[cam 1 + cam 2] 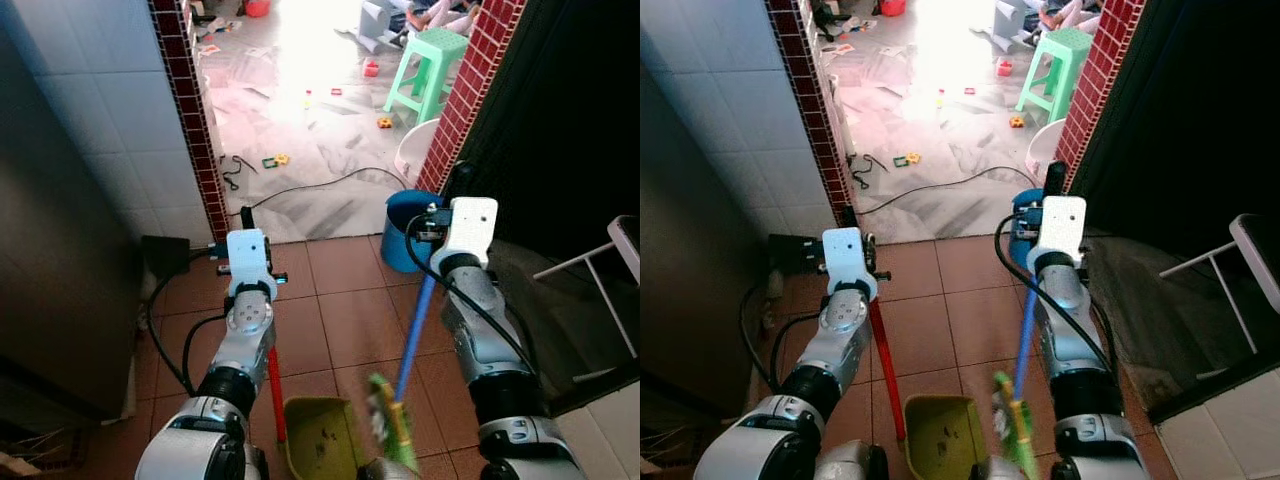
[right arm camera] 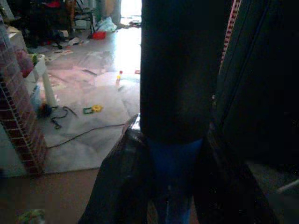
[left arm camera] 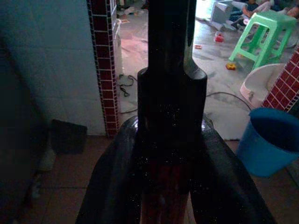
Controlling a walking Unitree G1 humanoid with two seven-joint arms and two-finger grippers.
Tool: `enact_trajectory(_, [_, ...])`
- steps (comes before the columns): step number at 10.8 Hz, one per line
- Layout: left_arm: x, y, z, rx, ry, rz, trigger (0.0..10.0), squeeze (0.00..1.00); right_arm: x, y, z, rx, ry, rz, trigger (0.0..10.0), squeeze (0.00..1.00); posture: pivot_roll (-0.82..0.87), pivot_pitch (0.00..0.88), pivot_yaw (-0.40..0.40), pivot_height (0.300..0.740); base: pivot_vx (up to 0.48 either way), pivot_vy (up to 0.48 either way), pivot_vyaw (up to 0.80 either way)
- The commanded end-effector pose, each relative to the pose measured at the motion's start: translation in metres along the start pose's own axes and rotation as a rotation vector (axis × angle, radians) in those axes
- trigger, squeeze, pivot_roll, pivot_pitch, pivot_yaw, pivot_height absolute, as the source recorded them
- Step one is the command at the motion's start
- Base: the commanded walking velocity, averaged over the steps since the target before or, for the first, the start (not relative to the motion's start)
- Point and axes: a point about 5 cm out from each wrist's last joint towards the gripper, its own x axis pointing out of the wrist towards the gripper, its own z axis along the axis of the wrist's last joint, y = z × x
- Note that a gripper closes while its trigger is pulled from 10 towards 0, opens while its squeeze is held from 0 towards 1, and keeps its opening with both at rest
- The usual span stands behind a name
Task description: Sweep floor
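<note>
Broom [image 1: 412, 335] first: blue handle, green bristles, gripped by the right gripper [image 1: 440, 222], fingers clamped round the top of the handle. You can see the blue shaft squeezed between them in the right wrist view. Left gripper [image 1: 246, 222] is the same deal with the dustpan [image 1: 318, 436], closed on its red handle [image 1: 883, 365].

Using the dustpan as the landmark: the bristles sit just to its right, near its rim, maybe touching, hard to say since the brush end is blurry. The broom handle leans up and away from the pan toward the blue bucket [image 1: 404, 229], so its long axis runs roughly front to back with a slight tilt. There are dark specks inside the pan, looks like dirt already in there.

My guess for the next stroke: drag the bristles sideways toward the pan mouth, so the right arm does the work while the left just holds the pan steady.

Room-wise, the terracotta tiles [image 1: 345, 300] ahead of the pan are open. Bucket and brick pillar [image 1: 470, 85] are beyond it on the right, and a black cable [image 1: 320, 183] crosses the marble floor past the doorway. Worth not snagging that.
</note>
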Motion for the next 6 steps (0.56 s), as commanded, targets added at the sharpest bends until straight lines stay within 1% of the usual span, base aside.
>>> enact_trajectory(1, [0.004,-0.004,0.012,0.027,-0.056,-0.004,10.0,0.0,0.005,0.001,0.005,0.055,0.007,0.002,10.0,0.0,-0.1,0.022,-0.016,0.74,0.0,0.0,0.0])
enact_trajectory(4, [0.005,0.0,0.016,0.13,-0.142,0.044,10.0,0.0,0.01,0.013,0.006,0.186,0.055,0.019,10.0,0.0,-0.1,0.02,-0.02,0.74,0.0,0.0,0.0])
enact_trajectory(5, [0.005,0.0,0.018,0.133,-0.17,0.037,10.0,0.0,0.012,0.016,0.008,0.258,0.066,0.021,10.0,0.0,-0.1,0.021,-0.021,0.74,0.0,0.0,0.0])
enact_trajectory(6, [0.005,-0.001,0.016,0.13,-0.164,0.036,10.0,0.0,0.014,0.021,0.019,0.332,0.026,0.063,10.0,0.0,-0.1,0.021,-0.023,0.74,0.0,0.0,0.0])
